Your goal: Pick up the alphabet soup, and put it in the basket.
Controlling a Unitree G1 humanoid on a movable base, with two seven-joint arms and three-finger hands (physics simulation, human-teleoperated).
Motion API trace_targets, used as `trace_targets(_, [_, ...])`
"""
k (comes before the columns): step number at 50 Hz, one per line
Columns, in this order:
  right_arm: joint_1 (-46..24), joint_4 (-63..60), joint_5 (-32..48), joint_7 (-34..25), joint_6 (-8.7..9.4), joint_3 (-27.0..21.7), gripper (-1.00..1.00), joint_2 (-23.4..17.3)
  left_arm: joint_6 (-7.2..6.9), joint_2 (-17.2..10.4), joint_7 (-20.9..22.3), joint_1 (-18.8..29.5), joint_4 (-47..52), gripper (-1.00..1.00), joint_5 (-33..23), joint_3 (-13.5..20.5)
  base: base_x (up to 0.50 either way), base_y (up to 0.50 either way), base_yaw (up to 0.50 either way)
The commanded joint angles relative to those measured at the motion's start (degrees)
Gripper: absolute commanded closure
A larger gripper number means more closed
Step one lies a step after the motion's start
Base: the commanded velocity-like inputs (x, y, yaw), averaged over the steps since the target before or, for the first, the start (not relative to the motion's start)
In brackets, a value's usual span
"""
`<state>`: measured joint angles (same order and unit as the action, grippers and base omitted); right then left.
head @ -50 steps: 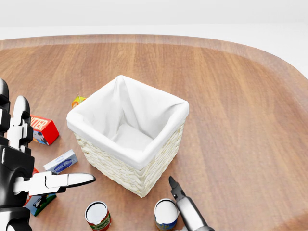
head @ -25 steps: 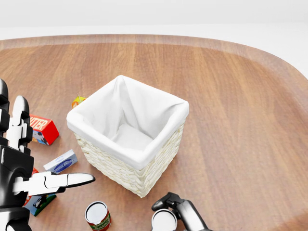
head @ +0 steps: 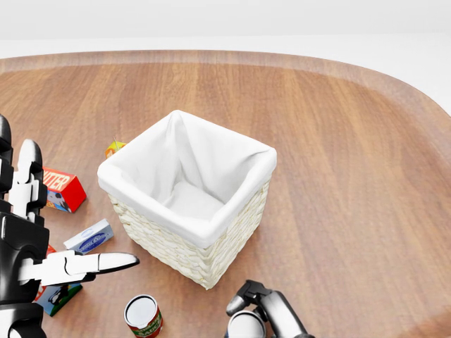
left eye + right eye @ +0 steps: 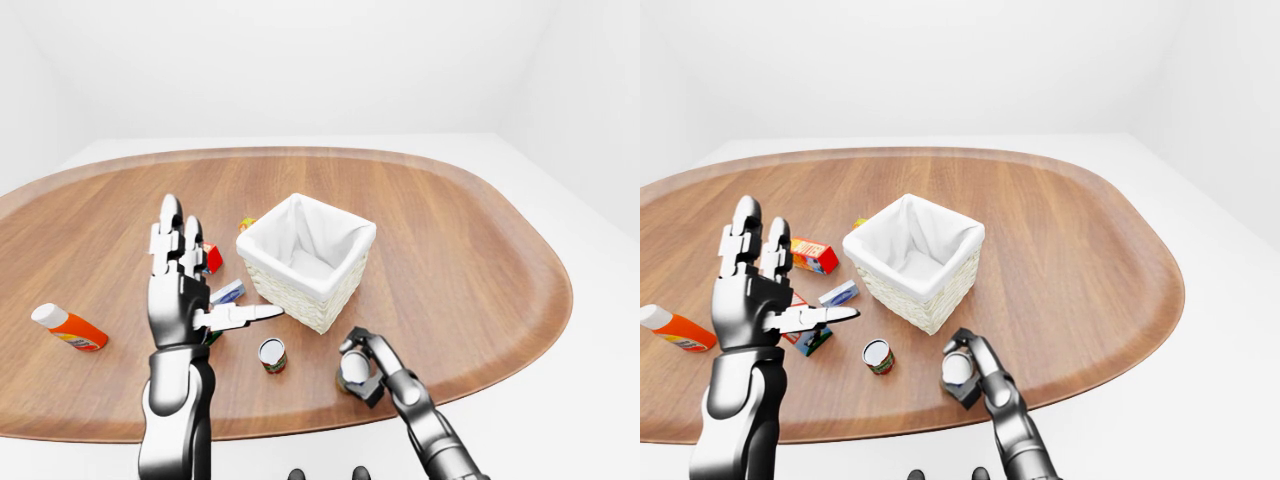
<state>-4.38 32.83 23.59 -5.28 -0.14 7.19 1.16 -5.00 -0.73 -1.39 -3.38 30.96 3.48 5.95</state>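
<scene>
The alphabet soup, a small cylindrical tin with a pale lid (image 4: 354,370), stands on the oval wooden table (image 4: 470,260) at about five o'clock from the square wicker basket with its white cloth liner (image 4: 308,258), near it but not touching. The right hand (image 4: 364,366) has its dark fingers (image 4: 967,341) curled round the tin from above and the sides; it appears to grip it, though whether the tin is lifted off the wood I cannot tell. The left hand (image 4: 180,285) hangs raised at nine o'clock of the basket, fingers spread and upright, thumb pointing toward the basket, holding nothing.

The risk, as I judge it, is a shallow hold on a smooth round tin: it could slip or tip during the lift. The basket's near rim is high, so a low carry could knock the tin against the wicker. A second red-labelled tin (image 4: 271,354) stands at nine o'clock of the soup, well clear.
</scene>
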Motion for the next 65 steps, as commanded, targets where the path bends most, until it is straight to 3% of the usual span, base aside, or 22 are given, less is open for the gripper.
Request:
trace_targets(1, [3.37, -13.85, -0.89, -2.68, 5.14, 0.02, 1.0, -0.31, 0.0, 0.0, -0.05, -0.1, 0.37, -1.0, 0.02, -0.03, 0.0, 0.0, 0.0])
trace_targets(38, [9.12, -41.94, -2.31, -6.86, 5.14, -2.03, 1.0, -2.93, 0.0, 0.0, -0.13, -0.07, 0.56, -1.0, 0.05, 0.08, 0.0, 0.0, 0.0])
trace_targets(65, [8.02, -57.6, -4.42, -7.26, 5.14, -6.63, 1.0, -2.92, 0.0, -0.04, -0.25, 0.3, -0.76, -1.0, -0.09, 0.03, 0.0, 0.0, 0.0])
